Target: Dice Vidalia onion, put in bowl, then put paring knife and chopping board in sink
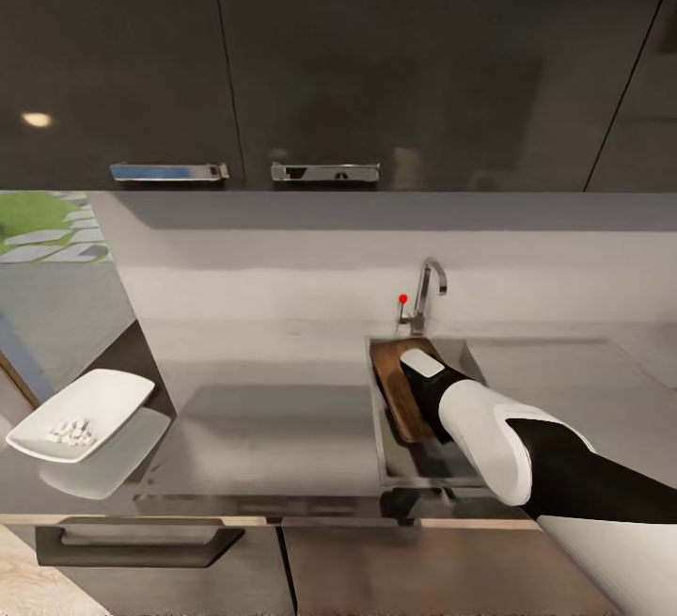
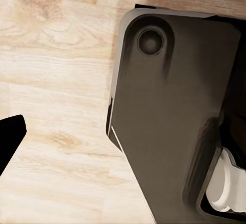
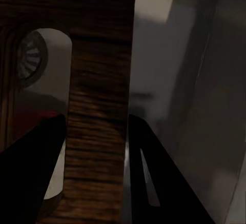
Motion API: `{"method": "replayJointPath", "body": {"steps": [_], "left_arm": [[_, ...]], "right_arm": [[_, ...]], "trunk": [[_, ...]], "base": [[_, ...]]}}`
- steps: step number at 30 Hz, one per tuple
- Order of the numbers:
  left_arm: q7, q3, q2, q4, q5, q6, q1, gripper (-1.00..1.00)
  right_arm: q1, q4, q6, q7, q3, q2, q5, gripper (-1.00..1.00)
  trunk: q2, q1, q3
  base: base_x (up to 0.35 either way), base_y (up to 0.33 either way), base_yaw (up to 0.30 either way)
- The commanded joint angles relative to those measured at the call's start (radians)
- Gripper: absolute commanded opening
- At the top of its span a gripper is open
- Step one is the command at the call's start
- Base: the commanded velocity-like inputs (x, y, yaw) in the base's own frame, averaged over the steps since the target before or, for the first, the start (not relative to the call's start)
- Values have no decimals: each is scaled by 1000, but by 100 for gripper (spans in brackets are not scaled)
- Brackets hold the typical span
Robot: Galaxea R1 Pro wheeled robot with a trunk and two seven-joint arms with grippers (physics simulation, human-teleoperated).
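Nearly done: diced onion (image 1: 70, 431) in bowl (image 1: 113, 390); right gripper (image 3: 95, 131) jaws clamp chopping board (image 1: 400, 390), lowered into sink (image 1: 414, 480); release remains.

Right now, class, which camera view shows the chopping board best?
The head view: the chopping board leans inside the sink, the right gripper on it. The right wrist view shows just a close strip between the fingers; the left wrist view faces floor.
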Motion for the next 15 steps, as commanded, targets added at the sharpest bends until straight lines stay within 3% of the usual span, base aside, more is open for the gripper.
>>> {"method": "replayJointPath", "body": {"steps": [1, 4, 11, 15], "left_arm": [[1, -8, 0, 4, 6, -6, -2, 100], [1, -8, 0, 4, 6, -6, -2, 100], [1, -8, 0, 4, 6, -6, -2, 100], [1, -8, 0, 3, 6, -6, -2, 100]], "right_arm": [[3, 0, -12, 12, -10, 0, 5, -100], [21, -1, -11, 24, -11, 0, 4, -100], [39, -1, -12, 39, -11, -35, 1, -100], [42, -1, -12, 40, -10, -60, -43, -100]], "trunk": [[-2, 1, -4], [-2, 1, -7], [-2, 1, -8], [-2, 1, -8]], "base": [[0, 0, 0], [0, 0, 0], [0, 0, 0], [0, 0, 0]]}}
